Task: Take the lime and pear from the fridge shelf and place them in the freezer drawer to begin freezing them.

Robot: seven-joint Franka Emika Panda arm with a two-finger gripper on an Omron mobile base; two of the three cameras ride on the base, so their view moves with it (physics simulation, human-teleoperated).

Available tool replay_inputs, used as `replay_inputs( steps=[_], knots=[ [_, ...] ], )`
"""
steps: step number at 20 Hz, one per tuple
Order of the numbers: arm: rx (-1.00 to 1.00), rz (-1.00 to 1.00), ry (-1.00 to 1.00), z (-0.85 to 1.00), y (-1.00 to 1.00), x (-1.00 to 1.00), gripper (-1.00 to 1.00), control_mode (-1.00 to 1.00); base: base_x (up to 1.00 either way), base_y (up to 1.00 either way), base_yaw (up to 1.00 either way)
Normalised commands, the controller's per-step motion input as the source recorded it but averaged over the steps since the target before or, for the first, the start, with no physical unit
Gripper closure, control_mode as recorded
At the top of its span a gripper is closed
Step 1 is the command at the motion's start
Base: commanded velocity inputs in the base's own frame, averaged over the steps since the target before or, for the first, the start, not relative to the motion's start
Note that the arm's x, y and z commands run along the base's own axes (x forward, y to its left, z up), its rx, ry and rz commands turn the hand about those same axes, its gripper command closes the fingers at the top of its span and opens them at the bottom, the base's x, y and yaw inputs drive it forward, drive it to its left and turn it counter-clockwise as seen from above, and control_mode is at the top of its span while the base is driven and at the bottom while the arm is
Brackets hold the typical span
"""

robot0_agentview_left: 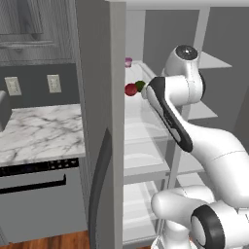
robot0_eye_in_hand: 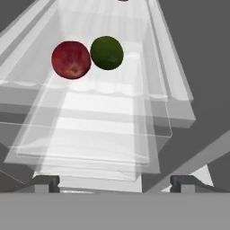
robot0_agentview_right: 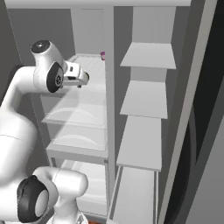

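Both base views flank the arm, sharing the fridge shelf (robot0_agentview_left: pixel 146 104).

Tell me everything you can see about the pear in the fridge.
The pear is a small, dark red, roundish fruit with a glossy skin, paler speckled patches and a soft highlight. It sits on the translucent whitish fridge shelf, near that shelf's front edge. The dark green lime lies right beside it, touching or nearly so. In the left base view the pear shows just past the fridge's grey wall. The tool is open and well short of it, so nothing grips it.
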Motion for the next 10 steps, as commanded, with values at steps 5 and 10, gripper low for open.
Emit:
replay_inputs(
  steps=[5, 10],
  knots=[
    [0.0, 0.0, 0.04, 0.03, 0.36, 0.71, -1.0, -1.0, 0.0, 0.0, 0.0],
    [0.0, 0.0, 0.06, 0.0, 0.24, 0.37, -1.0, -1.0, 0.0, 0.0, 0.0]
  ],
)
